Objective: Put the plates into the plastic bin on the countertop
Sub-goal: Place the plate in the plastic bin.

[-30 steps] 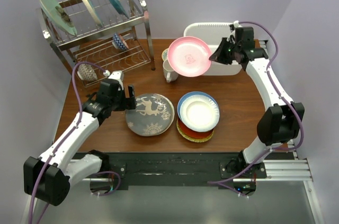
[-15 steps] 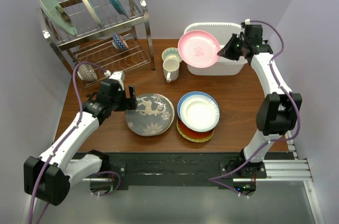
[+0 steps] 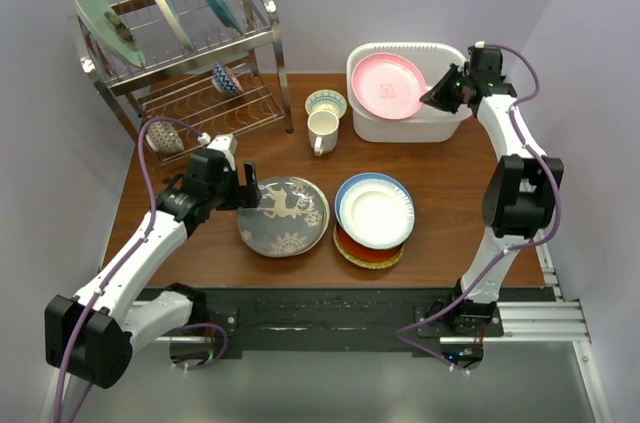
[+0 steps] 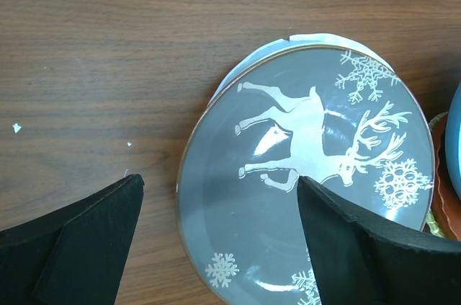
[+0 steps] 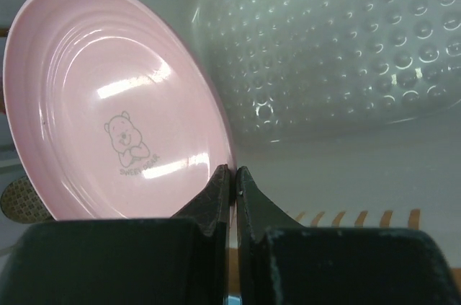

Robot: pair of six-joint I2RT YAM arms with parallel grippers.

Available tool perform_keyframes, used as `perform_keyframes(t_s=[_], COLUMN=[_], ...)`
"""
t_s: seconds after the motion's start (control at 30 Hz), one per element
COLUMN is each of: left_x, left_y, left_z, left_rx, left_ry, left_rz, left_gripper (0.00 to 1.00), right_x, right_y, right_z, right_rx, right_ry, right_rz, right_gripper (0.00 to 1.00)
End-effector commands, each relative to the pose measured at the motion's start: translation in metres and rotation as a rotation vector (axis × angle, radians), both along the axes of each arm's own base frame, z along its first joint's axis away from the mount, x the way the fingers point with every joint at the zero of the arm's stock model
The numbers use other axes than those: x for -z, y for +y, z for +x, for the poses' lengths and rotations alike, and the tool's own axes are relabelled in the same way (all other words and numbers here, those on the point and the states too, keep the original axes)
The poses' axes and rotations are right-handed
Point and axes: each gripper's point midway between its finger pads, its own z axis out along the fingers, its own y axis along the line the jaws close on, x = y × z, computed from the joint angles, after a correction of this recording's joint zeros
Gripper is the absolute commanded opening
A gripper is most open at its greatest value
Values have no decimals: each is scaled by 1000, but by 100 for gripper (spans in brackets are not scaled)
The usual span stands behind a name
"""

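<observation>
**Pink plate held in the mouth of the plastic bin**
The right gripper is clamped on the pink plate's rim and holds it tilted over the bin at the far right of the countertop. Nothing else shows in the bin. A mug and a small bowl stand left of the bin. The left gripper hovers over the deer plate with its jaws spread, beside a stack topped by a blue-rimmed plate. The left wrist view shows a white plate edge beneath the deer plate.

Beneath the deer plate a white plate nearly all hidden, deer plate cut off at the bottom edge, red-orange plate right of it cropped, pink plate rim hidden inside the right claw
</observation>
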Motion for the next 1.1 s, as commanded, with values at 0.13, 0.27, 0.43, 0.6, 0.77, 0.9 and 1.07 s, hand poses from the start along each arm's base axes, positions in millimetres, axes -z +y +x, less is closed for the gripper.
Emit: perform_keyframes(t_s=[0.13,0.27,0.43,0.6,0.77,0.9,1.07], left_x=[-5,-5,-4,-3,-1,-2,-3], left_y=[-9,-11,-12,-14,-14,-12,-12], left_z=[4,4,3,3,3,4,3], left_rx=[54,63,69,75,76,68,67], left_ry=[-28,-27,-24,-20,-15,-18,-21], left_rz=[-26,-30,-34,-37,-38,-33,-33], left_gripper=[92,92,92,91,91,91,91], right_x=[-25,-21,-13,-4,8,13,22], right_y=[-15,-26,-26,-33,-39,-43,-42], right_z=[30,38,48,57,62,65,67], right_rx=[101,138,155,180,217,229,207], right_ry=[-77,-72,-59,-39,-29,-24,-8], right_rz=[-25,-61,-55,-79,-91,-111,-118], right_gripper=[0,0,0,0,0,0,0])
